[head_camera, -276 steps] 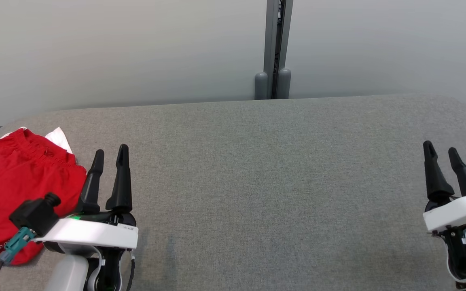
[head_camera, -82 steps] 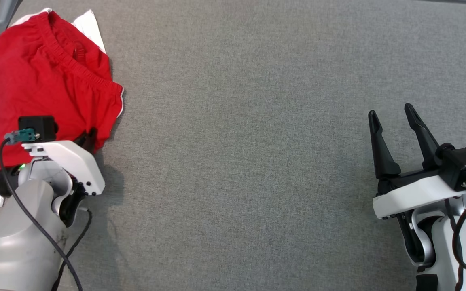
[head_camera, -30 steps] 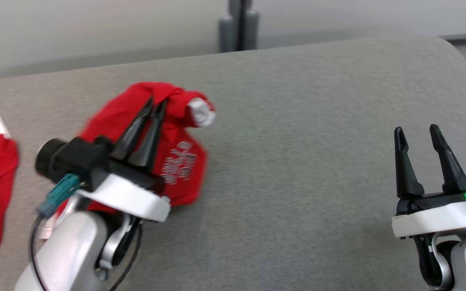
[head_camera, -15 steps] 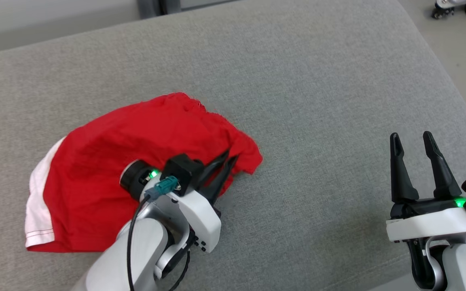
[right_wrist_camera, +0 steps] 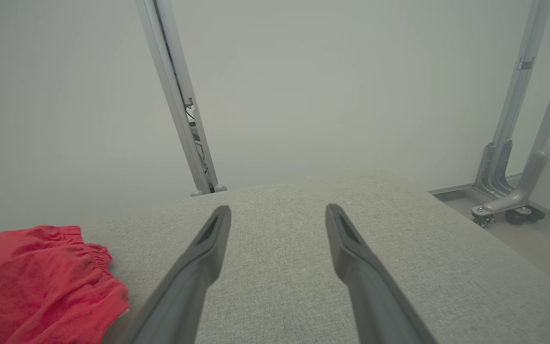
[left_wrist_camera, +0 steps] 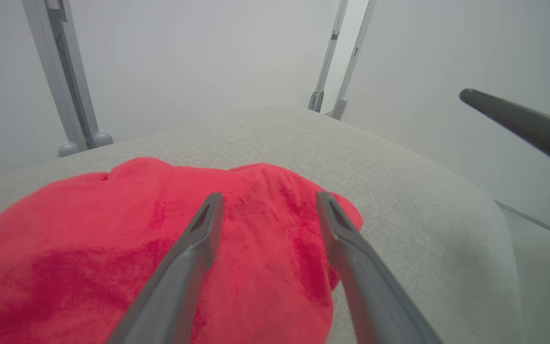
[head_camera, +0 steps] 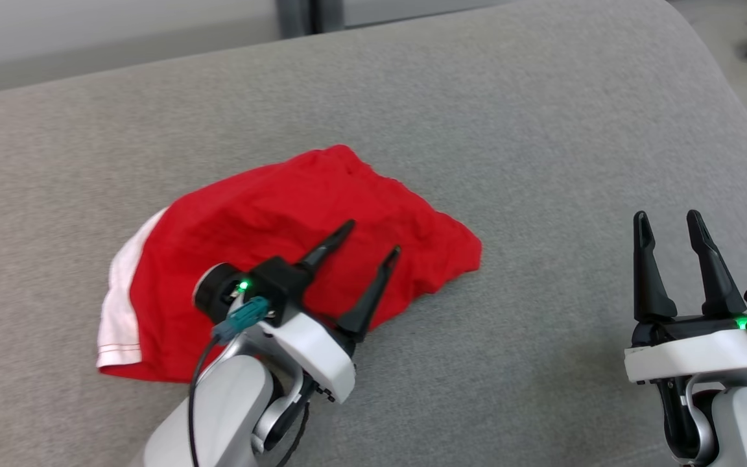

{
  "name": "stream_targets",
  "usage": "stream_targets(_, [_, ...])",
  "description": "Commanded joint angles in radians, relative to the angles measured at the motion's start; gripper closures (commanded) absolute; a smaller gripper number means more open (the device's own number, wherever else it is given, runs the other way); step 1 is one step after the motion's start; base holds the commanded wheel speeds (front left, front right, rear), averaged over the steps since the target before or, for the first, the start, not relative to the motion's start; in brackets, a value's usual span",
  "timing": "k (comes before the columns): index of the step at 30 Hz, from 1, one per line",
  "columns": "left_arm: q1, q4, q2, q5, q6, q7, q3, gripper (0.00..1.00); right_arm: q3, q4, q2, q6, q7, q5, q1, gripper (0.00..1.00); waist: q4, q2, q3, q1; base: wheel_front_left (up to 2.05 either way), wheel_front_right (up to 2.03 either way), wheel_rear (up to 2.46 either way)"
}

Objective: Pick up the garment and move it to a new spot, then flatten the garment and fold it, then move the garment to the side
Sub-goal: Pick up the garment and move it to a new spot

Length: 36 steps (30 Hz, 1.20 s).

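Now the left gripper (head_camera: 373,237), lower left of centre in the head view, stands wide and empty — half a second ago it pinched the red garment (head_camera: 270,220); the right gripper (head_camera: 666,214), lower right, stays spread, holding nothing. Beyond, the red garment lies rumpled mid-frame on the grey cushion (head_camera: 542,130) — relocated, so flattening likely follows.
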Motion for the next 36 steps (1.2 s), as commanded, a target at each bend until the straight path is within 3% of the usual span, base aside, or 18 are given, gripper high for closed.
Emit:
stream_targets(1, [0.008, -0.012, 0.009, -0.003, 0.011, -0.011, 0.013, 0.00, -0.001, 0.004, -0.006, 0.002, -0.003, -0.006, -0.003, 0.00, 0.034, 0.0000, -0.031, 0.0000, 0.00, 0.00, 0.00])
stream_targets(14, [0.141, -0.131, 0.118, -0.082, 0.168, -0.099, 0.255, 0.00, -0.032, -0.022, -0.007, 0.002, 0.050, -0.052, 0.045, 0.00, 0.167, 0.0000, -0.124, 0.0000, 0.00, 0.00, 0.00])
stream_targets(19, [0.212, -0.154, 0.159, -0.106, 0.205, -0.112, 0.352, 0.00, -0.035, -0.033, -0.007, 0.002, 0.074, -0.062, 0.066, 0.00, 0.198, 0.0000, -0.154, 0.0000, 0.00, 0.00, 0.00])
stream_targets(26, [0.311, -0.181, 0.195, -0.110, 0.223, -0.116, 0.419, 0.00, -0.030, -0.048, -0.007, 0.002, 0.101, -0.074, 0.096, 0.00, 0.222, 0.0000, -0.191, 0.0000, 0.00, 0.00, 0.00])
stream_targets(36, [0.422, -0.199, 0.208, -0.097, 0.223, -0.114, 0.407, 0.00, -0.031, -0.062, -0.007, 0.002, 0.138, -0.097, 0.150, 0.00, 0.224, 0.0000, -0.251, 0.0000, 0.00, 0.00, 0.00])
